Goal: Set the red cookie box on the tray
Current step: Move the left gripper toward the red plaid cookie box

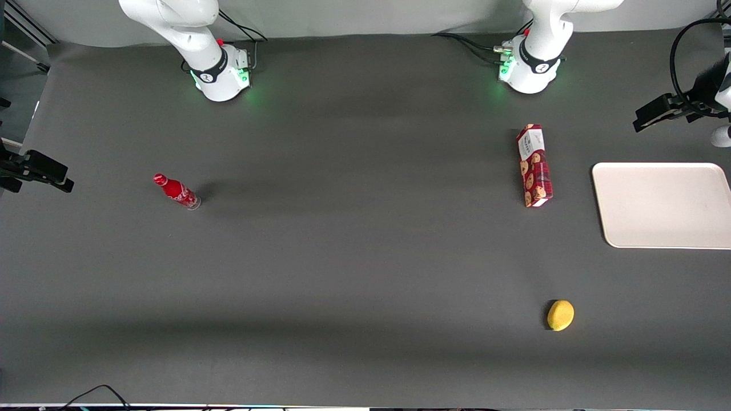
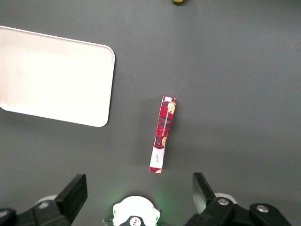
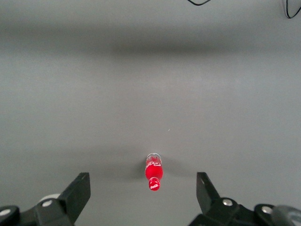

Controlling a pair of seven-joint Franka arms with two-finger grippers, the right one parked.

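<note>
It looked like a robotics lab: two white robot arm bases (image 1: 522, 65) with green status lights were bolted to a wide dark-grey matte table (image 1: 342, 257), with loose black cables (image 1: 468, 43) and clamped camera mounts (image 1: 34, 168) around its edges

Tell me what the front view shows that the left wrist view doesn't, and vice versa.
Front only: the red bottle toward the parked arm's end, and the whole lemon. Left wrist only: no extra object. Both: the gripper, open, high above the table, and the red cookie box lying on the table beside the tray, apart from it, untouched.
</note>
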